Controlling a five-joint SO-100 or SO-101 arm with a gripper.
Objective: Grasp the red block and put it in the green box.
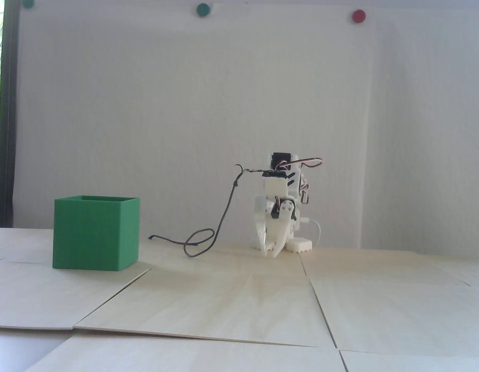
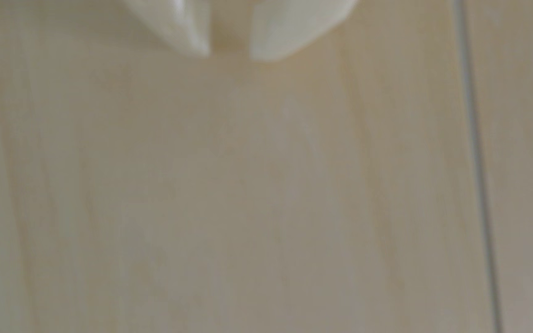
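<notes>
The gripper [image 1: 271, 254] hangs folded low over the tabletop [image 1: 231, 302], its tips slightly parted and empty, the green box [image 1: 95, 232] well off to its left in the fixed view, no red block visible.

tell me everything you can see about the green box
The solid-green plastic cube-shaped box shows only in the fixed view, at the left. It looks matte with thin walls and an open top, whose rim can be seen; its inside is hidden from this low angle. It stands upright and square on the pale wooden table panels, one flat side turned toward the camera, the front face in shade. Nothing else touches it: the thin dark cable and the white arm lie apart, to its right.
</notes>
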